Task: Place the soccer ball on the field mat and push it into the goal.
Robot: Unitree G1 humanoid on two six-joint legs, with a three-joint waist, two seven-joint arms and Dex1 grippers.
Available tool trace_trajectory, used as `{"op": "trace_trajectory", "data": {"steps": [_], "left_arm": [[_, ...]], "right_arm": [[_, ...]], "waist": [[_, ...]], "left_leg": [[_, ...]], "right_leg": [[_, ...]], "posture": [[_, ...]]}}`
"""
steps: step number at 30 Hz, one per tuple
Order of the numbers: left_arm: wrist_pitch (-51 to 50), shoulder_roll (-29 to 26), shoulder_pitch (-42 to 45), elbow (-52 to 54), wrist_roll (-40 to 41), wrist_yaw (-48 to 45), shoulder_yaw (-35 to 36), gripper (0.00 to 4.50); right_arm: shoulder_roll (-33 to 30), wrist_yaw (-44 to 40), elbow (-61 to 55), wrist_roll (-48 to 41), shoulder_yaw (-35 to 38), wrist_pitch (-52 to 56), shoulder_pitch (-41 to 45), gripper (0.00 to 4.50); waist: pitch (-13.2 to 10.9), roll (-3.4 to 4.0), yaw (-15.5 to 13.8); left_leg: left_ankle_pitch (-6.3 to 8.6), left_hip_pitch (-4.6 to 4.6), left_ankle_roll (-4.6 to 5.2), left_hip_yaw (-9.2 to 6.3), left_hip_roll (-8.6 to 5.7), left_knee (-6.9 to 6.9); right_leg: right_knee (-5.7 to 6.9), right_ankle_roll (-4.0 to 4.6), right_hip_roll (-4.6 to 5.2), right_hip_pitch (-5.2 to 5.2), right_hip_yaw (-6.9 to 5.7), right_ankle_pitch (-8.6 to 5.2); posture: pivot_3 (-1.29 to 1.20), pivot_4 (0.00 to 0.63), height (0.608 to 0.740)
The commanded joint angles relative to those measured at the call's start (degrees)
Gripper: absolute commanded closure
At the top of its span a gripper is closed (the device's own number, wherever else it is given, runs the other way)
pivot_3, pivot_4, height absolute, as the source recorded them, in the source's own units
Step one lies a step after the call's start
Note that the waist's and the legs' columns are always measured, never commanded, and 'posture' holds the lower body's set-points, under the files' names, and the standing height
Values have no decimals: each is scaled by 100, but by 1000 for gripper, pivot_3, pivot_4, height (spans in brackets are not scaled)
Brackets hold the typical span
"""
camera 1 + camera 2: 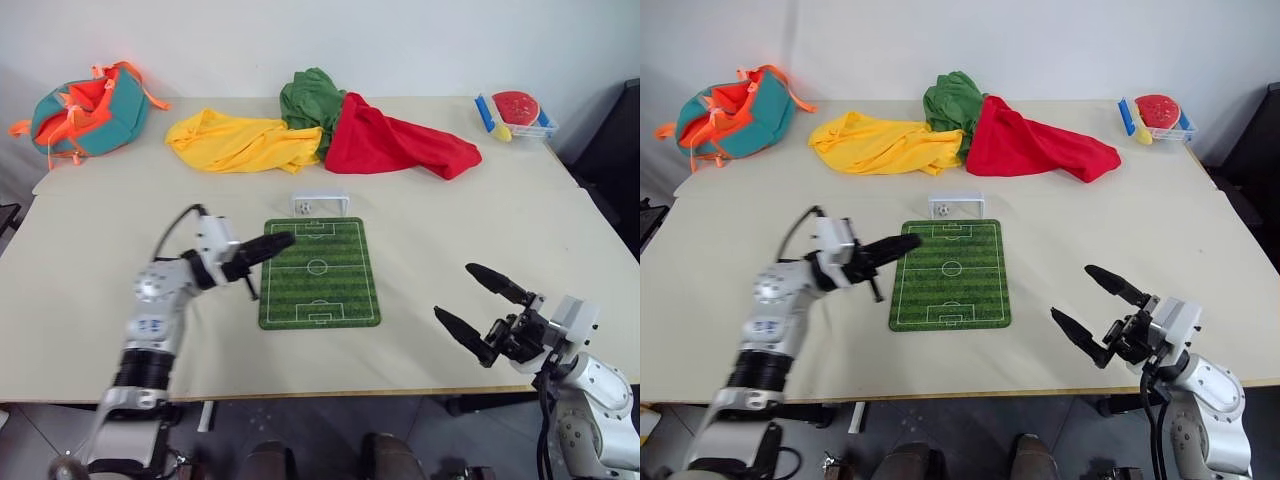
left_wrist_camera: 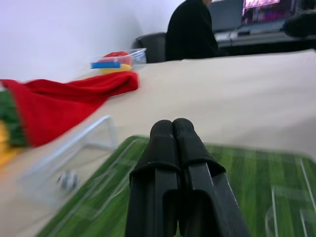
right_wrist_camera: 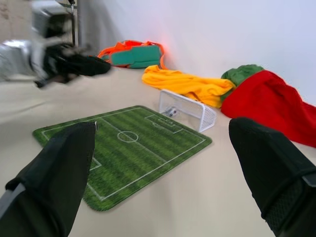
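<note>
Field mat (image 1: 320, 273) lies flat on the desk (image 1: 480, 230). Goal (image 1: 321, 204) stands at its far edge with soccer ball (image 1: 302, 207) inside. Left gripper (image 1: 282, 241), jaws clenched and empty, hovers over the mat's left edge; right gripper (image 1: 480, 312), jaws released, right of the mat

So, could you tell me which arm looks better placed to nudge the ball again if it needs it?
Probably the left. The left gripper, shut, hovers at the field mat's far corner beside the goal, where the soccer ball sits. The right gripper, open, hangs well off the mat.
</note>
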State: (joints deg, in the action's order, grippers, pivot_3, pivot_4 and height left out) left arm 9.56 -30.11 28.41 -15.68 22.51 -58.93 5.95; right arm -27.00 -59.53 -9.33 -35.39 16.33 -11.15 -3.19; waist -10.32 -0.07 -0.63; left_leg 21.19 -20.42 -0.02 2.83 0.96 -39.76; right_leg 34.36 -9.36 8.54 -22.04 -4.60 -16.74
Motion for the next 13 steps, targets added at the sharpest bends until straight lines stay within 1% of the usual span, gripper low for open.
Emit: {"op": "trace_trajectory", "data": {"steps": [1,3,5,10,13], "left_arm": [[-315,-806,-385,157,208,-160,684,4483],[-572,-1208,-792,132,135,-81,931,4483],[-535,-1403,-1334,207,141,-30,1243,4483],[-403,-1360,-2254,517,147,217,1720,4483],[-319,-1228,-2441,640,98,571,1866,4483]], "right_arm": [[-155,-160,212,-104,211,-100,133,0],[-185,-262,334,-147,230,-129,224,0],[-215,-371,466,-167,243,-161,323,0],[-294,-696,794,-136,272,-247,542,0],[-305,-866,953,-122,262,-290,631,0]], "waist": [[-1,1,10],[-2,3,19],[-5,9,44],[-8,8,38],[-8,8,40]], "left_leg": [[0,0,0,0,1,0],[0,0,0,-4,2,4],[2,1,2,-3,1,9],[5,0,4,-5,1,12],[7,0,1,-6,3,12]], "right_leg": [[1,0,-1,0,0,0],[1,1,-1,-1,-2,-1],[1,1,0,-2,-1,-1],[-3,1,3,-1,-3,-1],[-2,2,3,-1,-3,-1]], "posture": [[0,150,740],[0,150,740],[0,150,740],[0,150,740],[0,150,740]]}}
